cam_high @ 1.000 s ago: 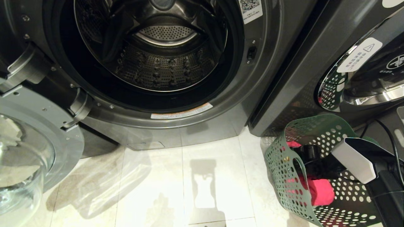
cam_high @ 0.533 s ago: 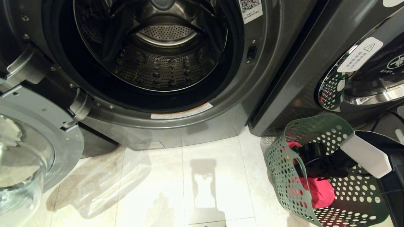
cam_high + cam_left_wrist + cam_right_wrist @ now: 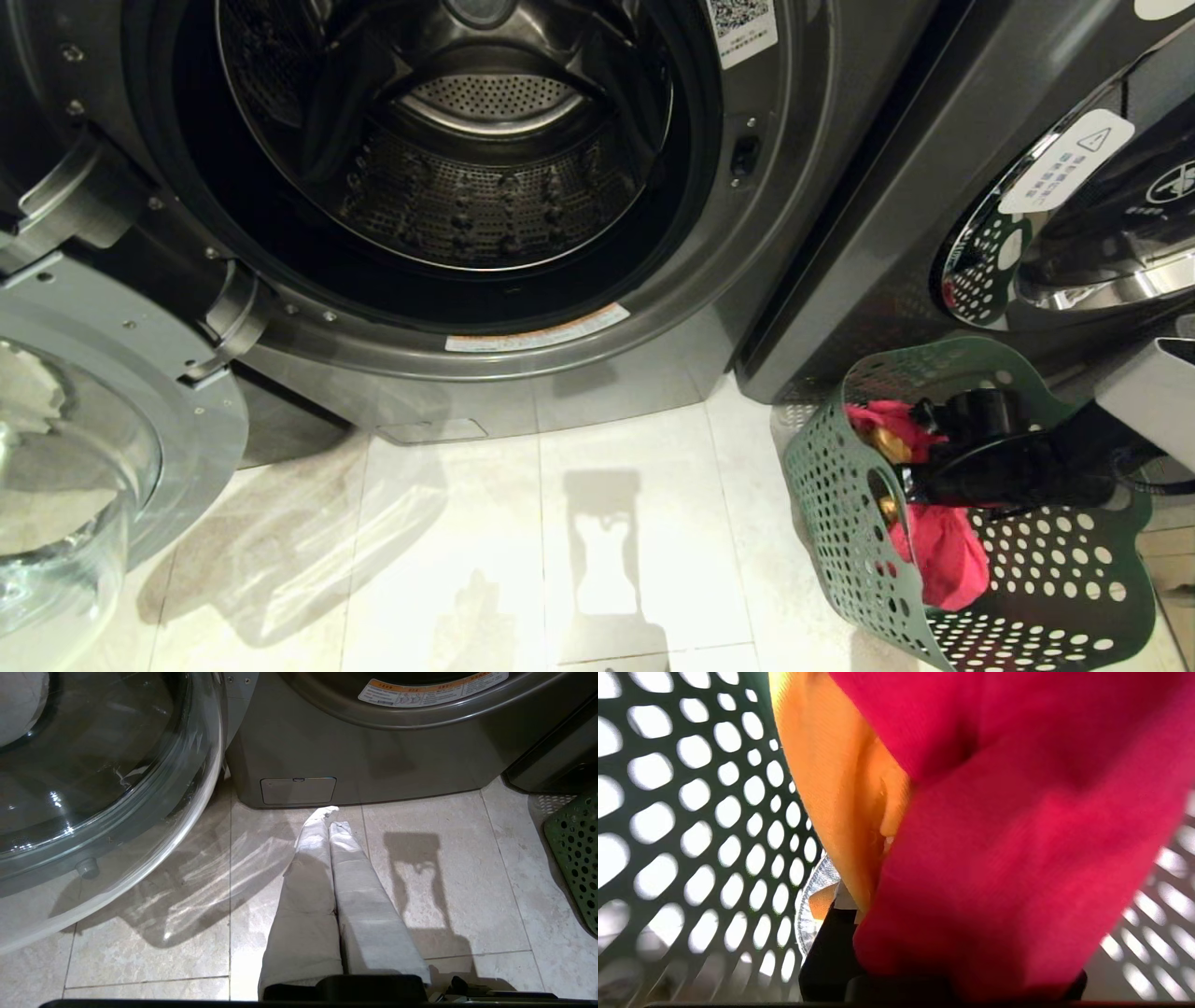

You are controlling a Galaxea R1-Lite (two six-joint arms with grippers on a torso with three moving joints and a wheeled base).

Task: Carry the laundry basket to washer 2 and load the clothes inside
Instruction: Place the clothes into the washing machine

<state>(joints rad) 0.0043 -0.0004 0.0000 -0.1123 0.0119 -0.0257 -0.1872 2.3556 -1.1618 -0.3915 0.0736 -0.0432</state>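
The dark green laundry basket (image 3: pixel 840 532) stands on the floor at the lower right, in front of the neighbouring machine. My right gripper (image 3: pixel 913 437) is inside it, shut on the clothes. A pink-red garment (image 3: pixel 882 418) is bunched at its tip near the rim, with more pink (image 3: pixel 945 560) hanging below. Close up, the pink-red garment (image 3: pixel 1008 835) covers the jaws, with a yellow-orange garment (image 3: pixel 836 788) and a strip of grey denim (image 3: pixel 815 891) beside it against the basket wall (image 3: pixel 691 812). The washer (image 3: pixel 467 187) ahead has its drum open; no number label shows. My left gripper (image 3: pixel 331 817) hangs shut over the floor.
The washer's glass door (image 3: pixel 75 448) is swung open at the left, close to my left arm (image 3: pixel 93 788). A second machine with a chrome-ringed door (image 3: pixel 1074 243) stands behind the basket. Pale floor tiles (image 3: pixel 560 541) lie between the washer and the basket (image 3: pixel 577 854).
My right gripper has risen and drawn back to the right inside the basket, pulling pink and yellow cloth up toward the rim. The left arm has not moved.
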